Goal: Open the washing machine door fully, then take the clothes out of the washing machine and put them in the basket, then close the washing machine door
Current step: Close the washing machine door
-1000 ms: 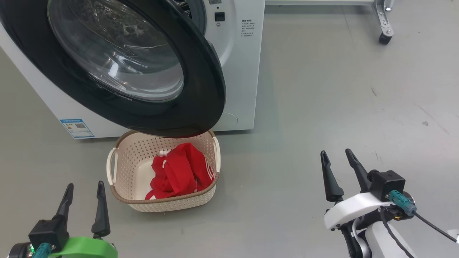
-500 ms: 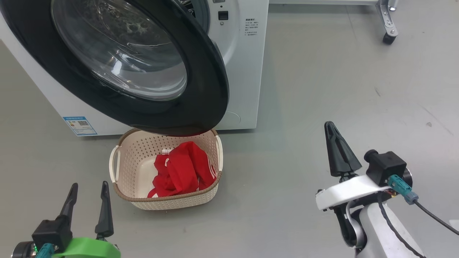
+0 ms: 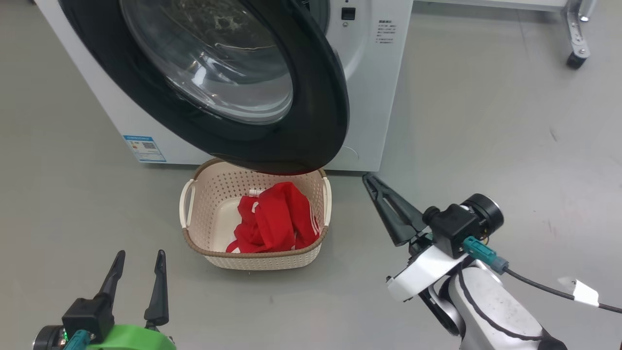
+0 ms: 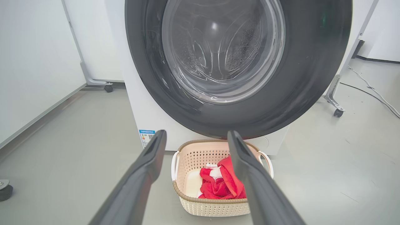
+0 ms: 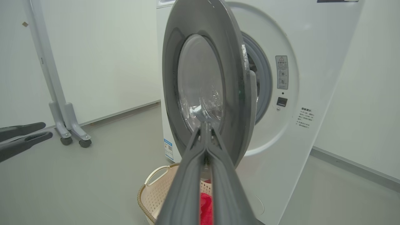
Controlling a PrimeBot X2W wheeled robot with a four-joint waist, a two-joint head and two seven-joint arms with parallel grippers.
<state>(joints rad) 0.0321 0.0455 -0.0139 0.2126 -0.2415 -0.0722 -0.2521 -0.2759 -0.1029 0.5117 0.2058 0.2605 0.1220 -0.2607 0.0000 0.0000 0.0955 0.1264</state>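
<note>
Red clothes (image 3: 277, 218) with thin white stripes, crumpled in the right half of the cream basket (image 3: 252, 257). Basket with brown rim and white side handles, standing on the grey floor (image 3: 486, 146) just in front of the white washing machine (image 3: 374, 97). Directly above, the glossy black washing machine door (image 3: 316, 121), swung out from the machine's front and overhanging the rear of the basket, with a bulging glass dome at its centre. In the right wrist view, seen nearly edge-on, standing well clear of the grey-rimmed drum mouth. Small blue label (image 3: 144, 148) low on the machine's front, left of the basket. To the basket's right, the right gripper (image 3: 369, 181), fingers pressed together on nothing, tips aimed at the door's free edge yet apart from it. At lower left, the left gripper (image 3: 140, 253), fingers spread wide and empty, pointing toward basket and door. Far right at the back, a wheeled frame (image 3: 576, 48) on the floor.
</note>
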